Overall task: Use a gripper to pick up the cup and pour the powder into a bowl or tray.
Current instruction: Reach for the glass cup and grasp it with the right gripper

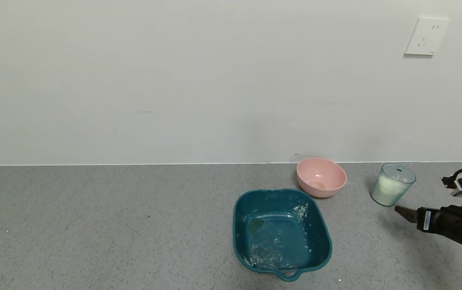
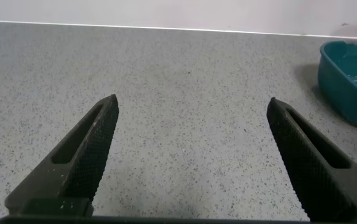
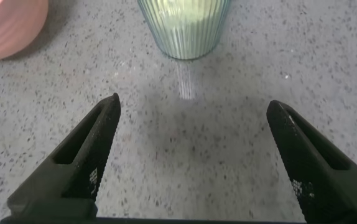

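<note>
Grey speckled countertop [image 1: 94, 225] under everything, white wall [image 1: 174, 80] behind w/ socket plate [image 1: 426, 36] upper right.

Cup [image 1: 392, 184]: translucent pale blue-green, ribbed, standing upright on counter at far right, near the wall edge. Filled most of the way w/ off-white powder [image 1: 386, 189], visible thru the ribbed side. Not held, not touched by anything.

Right gripper [image 1: 406, 213]: black, coming in from right edge of head view, low over counter, tips just beside cup base on the robot's side but apart from it. Fingers [image 3: 85, 155] spread wide in right wrist view, bare counter between them, cup [image 3: 185, 28] straight ahead beyond the tips and centred on the gap. Nothing gripped.

Teal tray [image 1: 247, 225]: squarish, rounded corners, small loop handle toward robot, sitting mid-counter, well left of cup. White powder smears on its floor and inner walls.

Pink bowl [image 1: 321, 177]: round, smaller than tray, just behind tray's far right corner, between tray and cup. Small tan smudge inside at bottom. Edge of it also seen in right wrist view, beside cup.

Left gripper [image 2: 191, 118]: not in head view. Left wrist view shows it well above bare counter, fingers wide apart, holding nothing; tray corner [image 2: 349, 81] off to one side, further away.
</note>
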Tool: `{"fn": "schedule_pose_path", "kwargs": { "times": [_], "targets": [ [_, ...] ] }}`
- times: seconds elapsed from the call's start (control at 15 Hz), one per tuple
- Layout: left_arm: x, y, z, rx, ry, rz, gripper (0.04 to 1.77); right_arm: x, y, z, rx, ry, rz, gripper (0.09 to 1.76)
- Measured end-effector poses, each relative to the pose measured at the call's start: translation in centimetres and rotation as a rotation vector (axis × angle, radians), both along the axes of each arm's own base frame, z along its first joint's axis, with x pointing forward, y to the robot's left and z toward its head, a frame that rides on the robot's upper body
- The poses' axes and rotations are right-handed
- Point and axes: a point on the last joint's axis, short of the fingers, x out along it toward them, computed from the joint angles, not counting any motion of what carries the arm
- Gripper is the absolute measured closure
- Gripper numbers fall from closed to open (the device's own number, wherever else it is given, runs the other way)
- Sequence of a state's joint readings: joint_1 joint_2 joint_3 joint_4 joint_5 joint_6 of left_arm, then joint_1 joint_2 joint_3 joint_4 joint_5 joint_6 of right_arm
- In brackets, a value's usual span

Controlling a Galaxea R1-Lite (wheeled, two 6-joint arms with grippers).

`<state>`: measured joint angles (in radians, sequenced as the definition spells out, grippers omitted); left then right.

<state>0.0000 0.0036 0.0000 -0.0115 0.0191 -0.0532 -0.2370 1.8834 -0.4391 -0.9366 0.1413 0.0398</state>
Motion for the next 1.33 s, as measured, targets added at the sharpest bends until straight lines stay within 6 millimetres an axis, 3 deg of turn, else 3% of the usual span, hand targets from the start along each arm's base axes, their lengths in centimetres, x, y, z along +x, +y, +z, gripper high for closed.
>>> {"fn": "schedule_pose_path", "kwargs": {
  "times": [0.47, 1.33],
  "targets": [
    [0.0, 0.0, 0.0, 0.0, 0.0, 0.0, 0.09, 2.9, -0.4, -1.4, -0.009, -0.047, 0.009, 0.14],
    [0.0, 0.0, 0.0, 0.0, 0.0, 0.0, 0.09, 7.6, -0.5, -1.3, -0.025, -0.123, 0.037, 0.14]
  ]
}}
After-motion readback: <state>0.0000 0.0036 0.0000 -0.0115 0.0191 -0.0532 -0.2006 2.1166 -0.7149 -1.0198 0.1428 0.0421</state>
